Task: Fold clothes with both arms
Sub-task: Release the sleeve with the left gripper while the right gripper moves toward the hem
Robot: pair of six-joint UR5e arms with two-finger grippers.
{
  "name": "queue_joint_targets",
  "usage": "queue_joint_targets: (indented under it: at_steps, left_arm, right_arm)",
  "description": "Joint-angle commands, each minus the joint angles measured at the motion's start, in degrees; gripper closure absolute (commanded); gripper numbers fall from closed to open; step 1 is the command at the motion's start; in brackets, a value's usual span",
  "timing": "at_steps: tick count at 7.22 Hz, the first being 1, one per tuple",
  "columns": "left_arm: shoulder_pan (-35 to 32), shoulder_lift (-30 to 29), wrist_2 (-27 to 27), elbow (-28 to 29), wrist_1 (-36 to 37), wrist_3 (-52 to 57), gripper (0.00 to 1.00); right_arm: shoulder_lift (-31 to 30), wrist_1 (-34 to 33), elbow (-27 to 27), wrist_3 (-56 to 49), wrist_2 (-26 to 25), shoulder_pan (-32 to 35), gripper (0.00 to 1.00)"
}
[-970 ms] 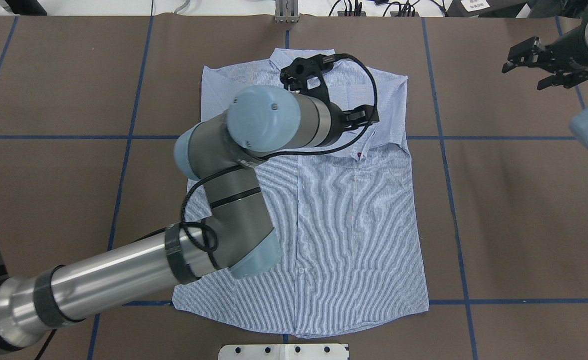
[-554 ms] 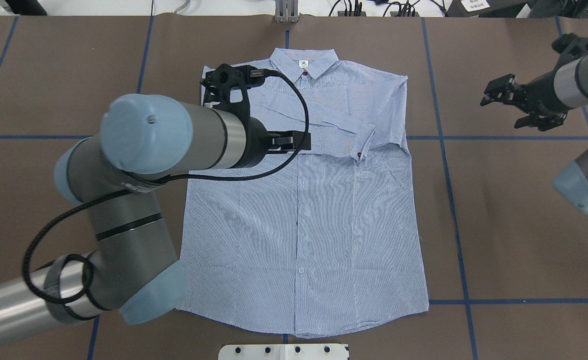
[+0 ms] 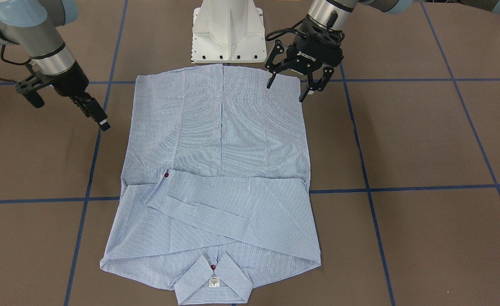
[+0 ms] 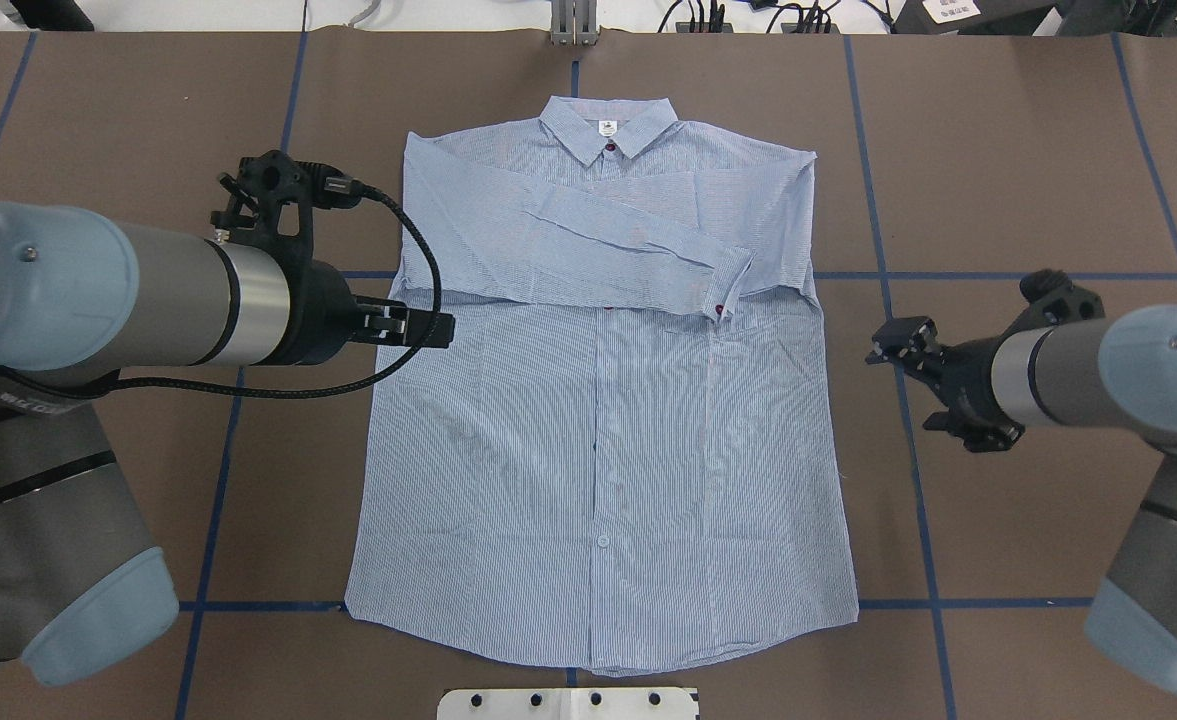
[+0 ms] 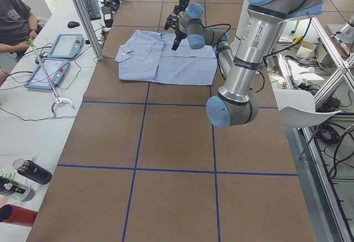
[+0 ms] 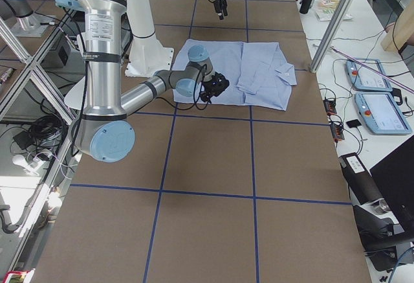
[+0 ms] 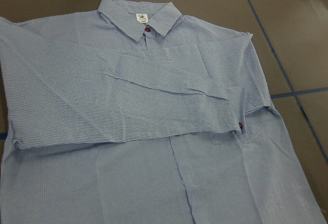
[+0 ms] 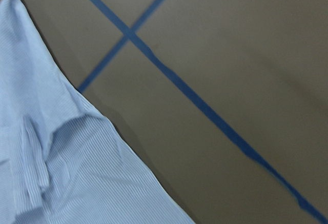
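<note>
Here's the shirt (image 4: 598,450), spread flat and front-up on the brown counter (image 4: 1048,150). Its collar (image 4: 648,130) points away from the robot, and its hem lies just beside the white pedestal (image 3: 228,29). The small neck label (image 4: 607,127) shows inside the collar. One sleeve (image 4: 598,225) is laid across the chest, and its cuff (image 4: 731,280) with the dark red button (image 4: 719,311) sits right by the chest pocket (image 7: 230,144).

Now the left gripper (image 3: 286,91): it hangs in the air at the shirt's side edge on the robot's left, jaws spread wide and gripping nothing. From the left wrist camera you look down on the collar and the folded sleeve.

Over to the right gripper (image 4: 906,388): it sits off the shirt's opposite side, clear of the cloth, jaws released too and empty. Its wrist camera catches only the shirt's edge, with blue tape lines (image 4: 998,603) crossing beside it.
</note>
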Motion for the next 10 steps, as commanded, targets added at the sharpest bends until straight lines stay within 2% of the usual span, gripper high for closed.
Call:
queue_joint_targets:
  at_steps: [1, 2, 3, 6, 10]
  left_arm:
    - [-1.6, 5.5, -4.5, -2.7, -0.1, 0.5, 0.14]
    - [-1.8, 6.3, -4.6, -3.5, -0.1, 0.3, 0.14]
    - [-2.6, 6.5, -4.6, -3.4, 0.0, 0.1, 0.13]
    - [-2.7, 7.2, -4.6, -3.5, 0.0, -0.4, 0.12]
    - [-2.7, 7.2, -4.6, -3.4, -0.1, -0.4, 0.12]
  right_arm:
    - [-3.1, -4.4, 5.8, 13.9, -9.8, -13.5, 0.04]
    - [-3.1, -10.4, 7.5, 17.0, -13.4, -18.8, 0.07]
    - [-2.9, -11.1, 6.8, 21.4, -18.0, -24.1, 0.08]
    - [-0.1, -11.2, 3.2, 23.2, -18.9, -27.8, 0.10]
    - [-0.7, -11.2, 2.9, 23.2, -18.7, -28.3, 0.15]
